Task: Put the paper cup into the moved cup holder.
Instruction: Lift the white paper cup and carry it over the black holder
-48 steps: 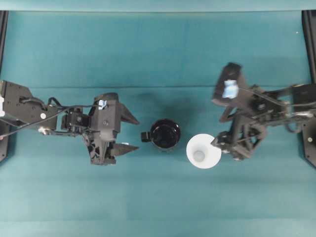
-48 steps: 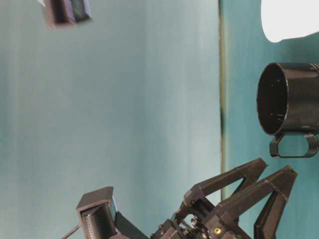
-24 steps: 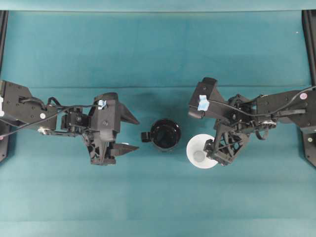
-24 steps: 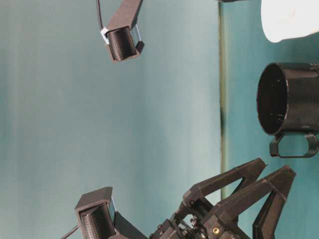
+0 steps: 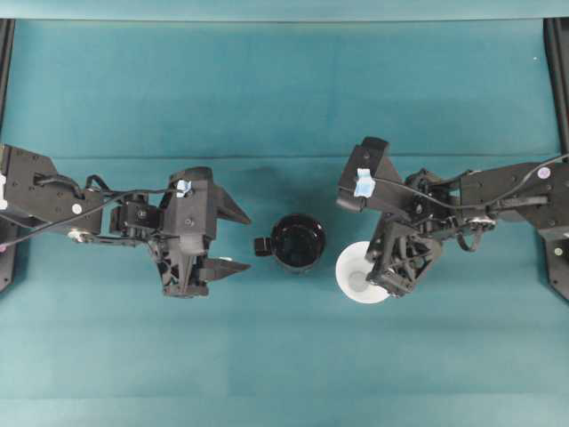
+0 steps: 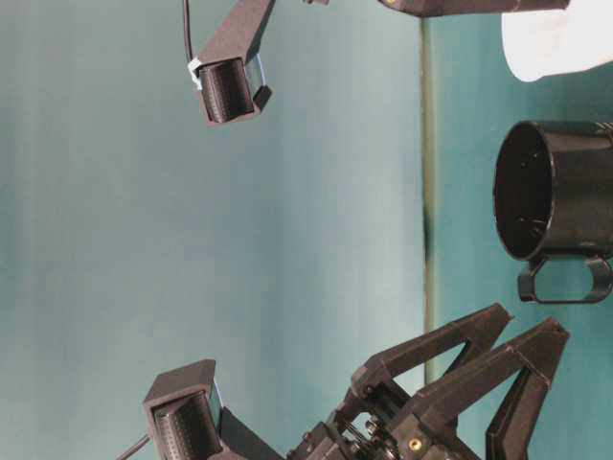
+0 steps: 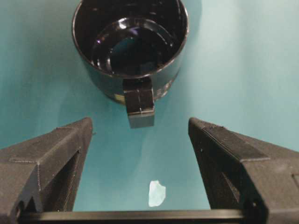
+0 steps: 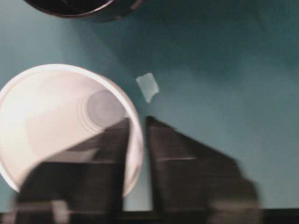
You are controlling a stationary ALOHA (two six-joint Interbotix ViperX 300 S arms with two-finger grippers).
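Observation:
The white paper cup [image 5: 355, 276] stands upright on the teal table, just right of the glossy black cup holder [image 5: 298, 241]. My right gripper [image 5: 377, 270] is over the cup. In the right wrist view one finger [image 8: 88, 163] is inside the paper cup [image 8: 56, 116] and the other finger [image 8: 187, 158] is outside, closed narrowly on the rim wall. My left gripper [image 5: 236, 240] is open and empty, left of the cup holder. Its jaws flank the handle [image 7: 139, 105] of the cup holder [image 7: 131, 42] without touching it.
A small white scrap [image 7: 157, 193] lies on the table between the left fingers; a similar scrap [image 8: 147, 87] lies beside the cup. Black frame rails [image 5: 558, 89] run along the table's side edges. The table-level view shows the cup holder [image 6: 556, 192] and the paper cup [image 6: 556, 43] side by side.
My right gripper has swung in from the right, come down over the paper cup and closed on its rim. The left arm and the cup holder have not moved.

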